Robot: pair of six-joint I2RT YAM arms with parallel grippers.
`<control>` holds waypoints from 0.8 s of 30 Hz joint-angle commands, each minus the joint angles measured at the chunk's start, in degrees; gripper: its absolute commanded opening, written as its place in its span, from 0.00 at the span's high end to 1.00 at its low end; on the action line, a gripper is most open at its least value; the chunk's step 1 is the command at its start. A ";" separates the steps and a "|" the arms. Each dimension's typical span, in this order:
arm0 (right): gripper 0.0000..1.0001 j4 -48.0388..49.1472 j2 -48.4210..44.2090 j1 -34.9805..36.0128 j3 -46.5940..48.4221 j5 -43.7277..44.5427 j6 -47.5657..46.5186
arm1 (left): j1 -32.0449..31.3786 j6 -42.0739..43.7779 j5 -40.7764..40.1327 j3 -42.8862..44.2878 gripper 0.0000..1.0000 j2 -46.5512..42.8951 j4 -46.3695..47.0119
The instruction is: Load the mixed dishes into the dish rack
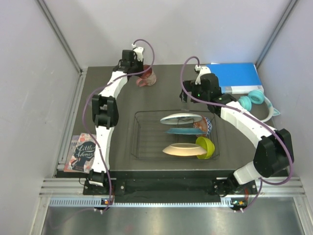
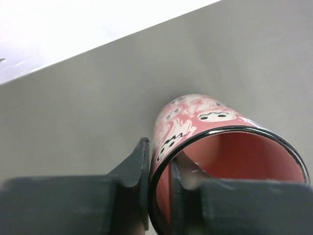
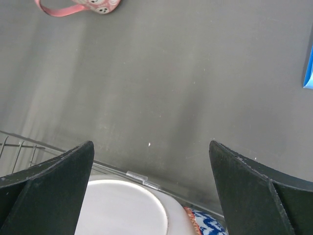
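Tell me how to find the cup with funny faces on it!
Look at the far edge of the dark table, behind the wire dish rack. The pink-red mug sits there, its rim pinched by the left gripper. Unlike the plates and bowls in the rack, it has a handle and white cartoon faces.

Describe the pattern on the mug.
The mug is pink-red with white cartoon faces, black rim; clearest in left wrist view.

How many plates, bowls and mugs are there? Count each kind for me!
Plates: 3 (white round plate, teal scalloped plate, cream-yellow round plate)
Bowls: 2 (lime-green round bowl, pink-and-blue patterned bowl)
Mugs: 1 (pink-red printed mug)
Total: 6
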 commanded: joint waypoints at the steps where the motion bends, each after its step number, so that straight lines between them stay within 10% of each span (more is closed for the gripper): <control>1: 0.01 3.22 -1.72 -1.17 -0.07 -1.38 0.84 | -0.46 3.39 2.39 -2.31 1.00 2.69 -5.48; 11: 0.00 7.33 -2.33 -2.75 0.90 -10.75 4.79 | 5.41 -16.45 18.43 -11.27 1.00 -11.44 -0.22; 20: 0.00 56.69 -5.14 -3.81 -9.11 -37.49 28.49 | 13.15 -55.73 41.94 -23.84 1.00 -28.41 23.93; 24: 0.00 74.12 -2.51 -2.93 -9.92 -41.11 42.30 | 14.74 -81.42 45.38 -32.15 1.00 -32.10 49.34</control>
